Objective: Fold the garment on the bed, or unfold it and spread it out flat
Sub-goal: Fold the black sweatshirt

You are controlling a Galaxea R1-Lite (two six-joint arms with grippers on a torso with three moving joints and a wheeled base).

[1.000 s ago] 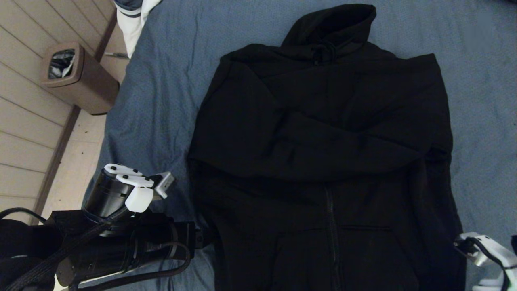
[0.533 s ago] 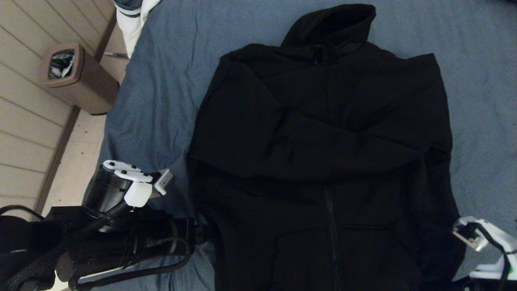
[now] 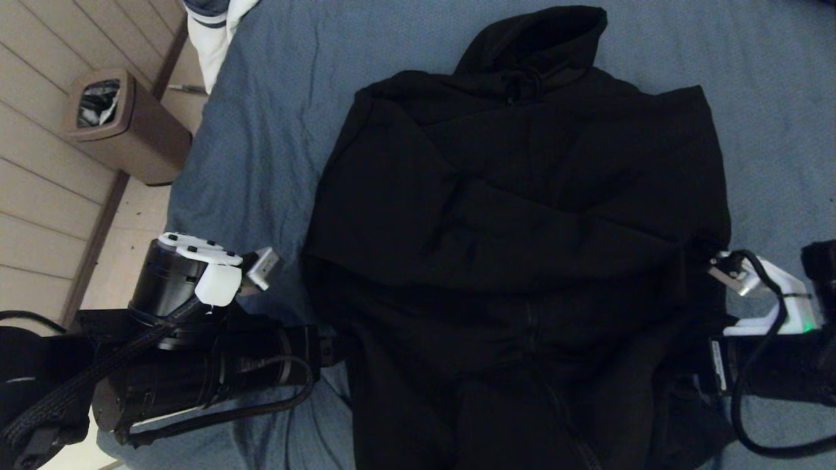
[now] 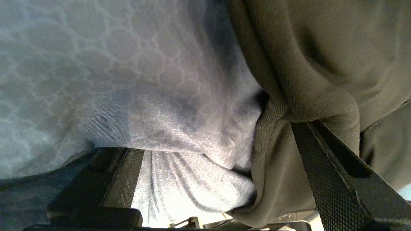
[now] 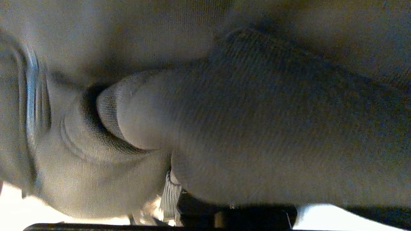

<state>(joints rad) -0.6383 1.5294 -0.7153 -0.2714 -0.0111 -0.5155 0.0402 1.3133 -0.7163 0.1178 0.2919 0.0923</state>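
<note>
— Since a second ago, what moved?
— Our right gripper climbed the frame's right edge, bunching the hoodie's hem.
— Surroundings?
— Bin on plank floor upper left; blue-grey bed centre, hoodie on it.
— Claws?
— Left gripper spread wide at the hoodie's edge; right clamped on hoodie fabric.

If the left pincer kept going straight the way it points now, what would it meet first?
Most likely the hoodie: the left pincer stands open at its side edge, one finger already against the fabric, the bed sheet bunched between. Depth is hard to judge.
</note>
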